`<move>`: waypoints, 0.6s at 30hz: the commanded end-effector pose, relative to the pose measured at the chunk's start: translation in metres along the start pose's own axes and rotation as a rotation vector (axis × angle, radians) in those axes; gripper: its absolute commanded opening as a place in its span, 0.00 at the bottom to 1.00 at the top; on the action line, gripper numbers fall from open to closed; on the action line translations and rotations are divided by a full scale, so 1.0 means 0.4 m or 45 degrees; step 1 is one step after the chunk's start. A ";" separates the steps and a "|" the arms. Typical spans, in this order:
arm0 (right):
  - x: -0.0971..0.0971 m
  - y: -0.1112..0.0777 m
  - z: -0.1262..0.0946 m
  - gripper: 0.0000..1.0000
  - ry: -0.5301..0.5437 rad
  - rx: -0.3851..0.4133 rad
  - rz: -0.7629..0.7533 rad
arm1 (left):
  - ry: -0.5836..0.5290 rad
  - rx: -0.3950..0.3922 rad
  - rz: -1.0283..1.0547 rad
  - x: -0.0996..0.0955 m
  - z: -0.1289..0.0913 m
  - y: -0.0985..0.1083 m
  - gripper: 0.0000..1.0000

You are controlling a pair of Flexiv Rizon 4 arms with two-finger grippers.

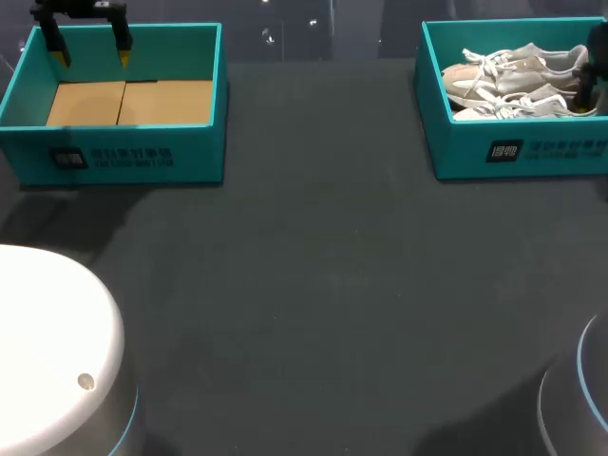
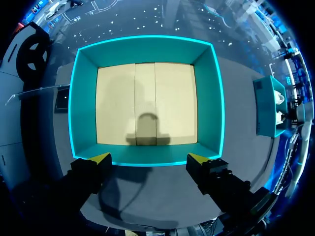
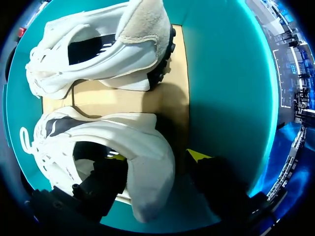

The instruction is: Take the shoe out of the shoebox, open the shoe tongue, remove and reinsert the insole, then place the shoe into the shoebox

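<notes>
Over at the right shoebox, a pair of white sneakers lies side by side on the cardboard floor. The right claw is down in the box at the heel of the front sneaker. One yellow finger sits inside the shoe's opening, the other outside the heel. The fingers are apart, and a dark gap shows between the outer one and the heel. The rear sneaker lies untouched by the back wall. Across the dark counter, the left shoebox shows only its cardboard bottom. The left claw hovers above it, fingers spread wide, gripping nothing.
</notes>
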State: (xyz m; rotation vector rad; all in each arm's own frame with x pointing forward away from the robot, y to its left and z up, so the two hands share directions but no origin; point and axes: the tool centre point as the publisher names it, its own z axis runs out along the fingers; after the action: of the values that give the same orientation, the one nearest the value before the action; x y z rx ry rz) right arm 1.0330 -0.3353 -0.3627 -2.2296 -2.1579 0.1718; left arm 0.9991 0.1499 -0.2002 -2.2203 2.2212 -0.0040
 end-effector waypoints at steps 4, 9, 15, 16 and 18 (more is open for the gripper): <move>0.001 -0.001 0.013 0.49 0.010 -0.003 0.002 | -0.001 -0.001 0.000 0.000 0.000 -0.001 1.00; -0.002 -0.004 0.014 0.19 0.022 -0.007 0.015 | -0.001 -0.001 0.000 0.000 0.000 -0.001 1.00; -0.008 -0.008 0.005 0.00 0.018 -0.023 0.031 | -0.001 -0.001 0.000 0.000 0.000 -0.001 1.00; -0.009 -0.008 0.003 0.00 0.017 -0.026 0.033 | -0.001 -0.001 0.000 0.000 0.000 -0.001 1.00; -0.011 -0.009 -0.003 0.00 0.016 -0.031 0.039 | -0.001 -0.001 0.000 0.000 0.000 -0.001 1.00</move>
State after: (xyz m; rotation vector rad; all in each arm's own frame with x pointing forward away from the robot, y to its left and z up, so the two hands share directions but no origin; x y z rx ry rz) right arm 1.0328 -0.3396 -0.3659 -2.2658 -2.1294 0.1401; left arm 0.9991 0.1499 -0.2002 -2.2203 2.2212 -0.0040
